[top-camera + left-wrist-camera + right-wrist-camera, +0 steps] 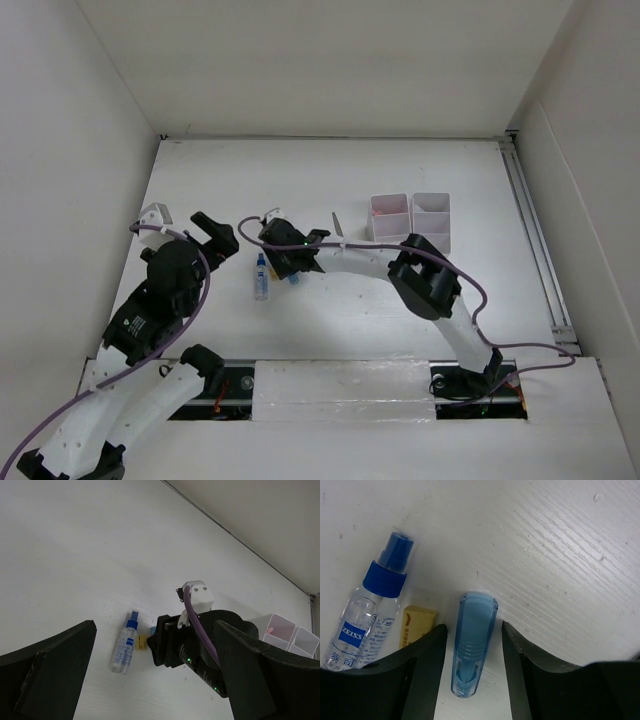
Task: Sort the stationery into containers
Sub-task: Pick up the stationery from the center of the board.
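Note:
A short blue marker [472, 645] lies on the white table between the jaws of my right gripper [473, 630]. The jaws are open, one on each side of it, with a narrow gap on both sides. A small clear bottle with a blue cap [365, 615] lies just left of it; it also shows in the top view [262, 277] and the left wrist view [125, 645]. My right gripper [285, 262] is low over the table. My left gripper [215, 240] is open, empty and raised to the left of the bottle. Two white boxes [410, 220] stand at the back right.
A small yellow eraser [412, 625] lies between the bottle and the marker, close to the right gripper's left finger. Something pink [380, 212] shows in the left box. A thin grey pointed thing [337, 222] lies left of the boxes. White walls enclose the table.

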Controlling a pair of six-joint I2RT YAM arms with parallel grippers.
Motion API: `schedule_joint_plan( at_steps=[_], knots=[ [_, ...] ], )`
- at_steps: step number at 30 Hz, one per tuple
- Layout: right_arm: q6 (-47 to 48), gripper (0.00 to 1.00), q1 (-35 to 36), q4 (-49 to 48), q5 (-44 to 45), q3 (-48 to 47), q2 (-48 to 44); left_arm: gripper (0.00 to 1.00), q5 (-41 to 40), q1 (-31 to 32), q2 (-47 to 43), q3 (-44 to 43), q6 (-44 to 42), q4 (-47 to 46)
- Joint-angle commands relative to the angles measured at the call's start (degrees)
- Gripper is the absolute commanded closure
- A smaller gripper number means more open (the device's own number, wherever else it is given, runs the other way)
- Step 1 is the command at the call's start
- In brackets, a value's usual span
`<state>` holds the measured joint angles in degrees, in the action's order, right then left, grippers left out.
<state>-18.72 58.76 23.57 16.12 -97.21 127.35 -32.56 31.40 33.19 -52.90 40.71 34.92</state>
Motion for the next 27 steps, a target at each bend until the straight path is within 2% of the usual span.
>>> schedule_joint_plan(
  at_steps=[1,3,4,6,7,10,11,13,17,18,21,22,23,24,27],
  knots=[
    [1.31,0.47,0.48,2.97,0.49,-2.72,2.10,0.00,0.04,0.07,0.20,0.17,-0.45,-1.78],
    [1.32,0.49,0.48,4.28,-0.91,-4.12,3.43,0.00,-0.49,0.07,0.73,0.17,-0.45,-1.25],
    [1.84,0.55,0.48,4.98,-0.91,-4.65,4.13,0.00,-0.49,0.07,0.74,0.17,-0.45,-1.25],
    [1.85,0.61,0.48,5.52,-0.91,-4.66,4.13,0.00,-0.49,0.07,0.74,0.17,-0.45,-1.25],
    [1.85,0.67,0.48,5.52,-0.91,-4.66,4.13,0.00,-0.49,0.07,0.74,0.17,-0.45,-1.25],
    [2.37,0.73,0.48,5.52,-1.53,-4.66,4.13,0.00,-0.49,0.07,0.21,0.17,-0.45,-1.25],
    [2.37,0.87,-0.13,5.52,-2.05,-4.05,4.13,0.00,-0.49,0.07,0.21,0.17,0.07,-1.25],
    [3.08,1.00,-0.84,5.52,-3.54,-3.52,3.61,0.00,-0.49,0.07,0.21,0.17,0.07,-1.25],
    [5.71,1.00,-2.07,1.67,-7.84,0.16,-1.39,0.00,-0.49,0.07,0.21,0.17,0.07,-1.25],
    [6.84,1.00,-3.03,-0.26,-9.60,1.83,-5.84,0.00,-0.49,0.07,0.21,0.17,0.07,-1.25],
    [9.31,1.00,-6.63,-12.20,-20.13,11.84,-14.99,0.00,-0.49,0.07,-0.32,0.17,0.07,-1.78],
    [11.14,1.00,-8.04,-15.11,-23.21,14.13,-21.29,0.00,-0.49,0.07,-0.32,0.17,-0.45,-1.78],
    [12.38,1.00,-11.01,-19.40,-29.42,16.15,-24.22,0.00,0.03,0.07,-0.32,0.17,-0.45,-1.78],
    [13.78,1.00,-12.34,-21.18,-32.26,19.48,-26.95,0.00,0.04,0.07,-0.32,0.17,-0.45,-2.30],
    [22.91,1.00,-15.33,-22.08,-39.39,21.79,-35.57,0.00,0.56,0.07,-0.32,0.17,-0.45,-2.31]
  ],
)
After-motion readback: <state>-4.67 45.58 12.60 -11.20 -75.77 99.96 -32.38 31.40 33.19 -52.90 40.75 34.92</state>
